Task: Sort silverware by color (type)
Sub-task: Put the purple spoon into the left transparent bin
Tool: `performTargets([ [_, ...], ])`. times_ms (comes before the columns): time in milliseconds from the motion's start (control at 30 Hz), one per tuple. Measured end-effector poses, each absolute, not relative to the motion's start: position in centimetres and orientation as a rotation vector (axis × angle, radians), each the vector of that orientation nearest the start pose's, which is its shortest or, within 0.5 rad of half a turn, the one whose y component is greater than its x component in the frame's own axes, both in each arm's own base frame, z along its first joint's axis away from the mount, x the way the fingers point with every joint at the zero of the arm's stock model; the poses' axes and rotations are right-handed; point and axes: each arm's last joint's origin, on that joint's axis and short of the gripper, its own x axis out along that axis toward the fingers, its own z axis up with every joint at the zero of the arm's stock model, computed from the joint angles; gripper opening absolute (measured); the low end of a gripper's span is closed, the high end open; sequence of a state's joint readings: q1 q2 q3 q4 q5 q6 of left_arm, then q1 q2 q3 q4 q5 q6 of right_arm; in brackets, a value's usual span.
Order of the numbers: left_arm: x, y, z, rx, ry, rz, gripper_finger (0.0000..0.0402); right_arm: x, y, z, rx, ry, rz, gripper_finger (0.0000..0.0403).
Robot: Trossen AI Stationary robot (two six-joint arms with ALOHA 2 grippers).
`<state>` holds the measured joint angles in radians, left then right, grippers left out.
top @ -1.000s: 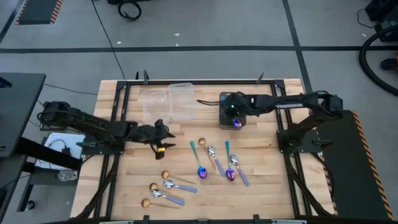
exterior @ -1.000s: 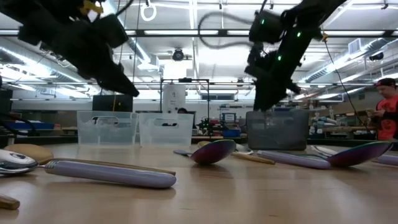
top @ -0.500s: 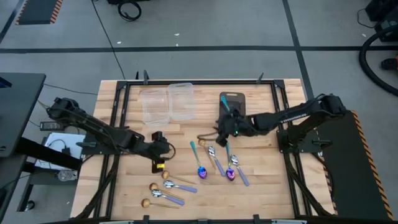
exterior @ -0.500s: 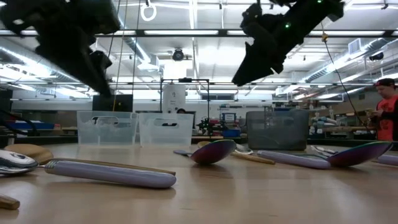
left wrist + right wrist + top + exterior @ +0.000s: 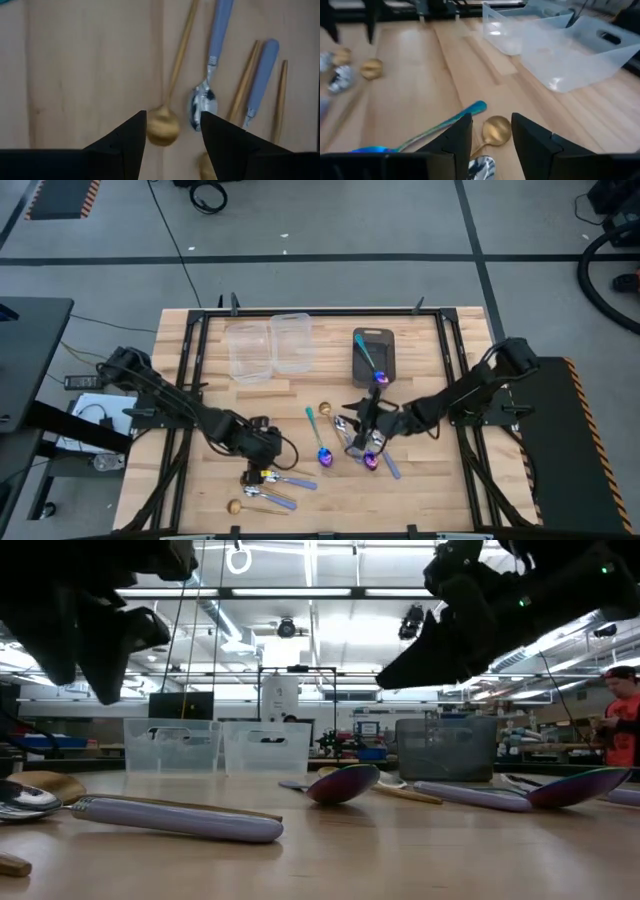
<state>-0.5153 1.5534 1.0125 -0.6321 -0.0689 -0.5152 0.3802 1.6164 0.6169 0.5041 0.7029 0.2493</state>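
Several small spoons lie flat on the wooden table. In the middle are a gold spoon, an iridescent spoon with a teal handle, and lavender-handled silver spoons. My right gripper hovers open over them, the gold spoon's bowl showing between its fingers. Near the front left lie gold spoons and silver spoons. My left gripper hangs open above them, pointing down, over a gold bowl. One iridescent spoon lies in the dark grey bin.
Two clear plastic bins stand side by side at the far side, left of the dark bin. Bare wood stretches along the table's right part. A person stands in the room beyond the table.
My left gripper has swung from beside the clear bins toward the near edge and tipped downward over the front-left spoons. My right gripper has left the dark bin and come toward the near edge, over the middle spoons. The iridescent spoon stays in the bin.
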Motion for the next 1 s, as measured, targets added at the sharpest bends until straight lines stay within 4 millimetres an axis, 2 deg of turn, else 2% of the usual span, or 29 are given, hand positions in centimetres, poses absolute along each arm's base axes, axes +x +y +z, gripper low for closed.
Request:
performTargets([
  [133,26.5,-15.0,21.0,-0.12,1.228,-0.078,0.0194,28.6,10.6,15.4,-0.094,0.371,-0.36,0.0144],
  [300,27.5,-16.0,21.5,-0.176,1.213,-0.066,0.0194,28.6,11.2,16.3,-0.186,0.354,-0.362,0.0144],
  [600,29.0,-18.1,20.2,-0.17,1.221,-0.028,0.0194,28.9,10.3,16.5,-0.276,0.366,-0.407,0.0144],
  [1000,30.8,-19.3,17.4,-0.15,1.238,-0.011,0.0194,29.2,9.1,16.4,-0.274,0.378,-0.44,0.0141],
])
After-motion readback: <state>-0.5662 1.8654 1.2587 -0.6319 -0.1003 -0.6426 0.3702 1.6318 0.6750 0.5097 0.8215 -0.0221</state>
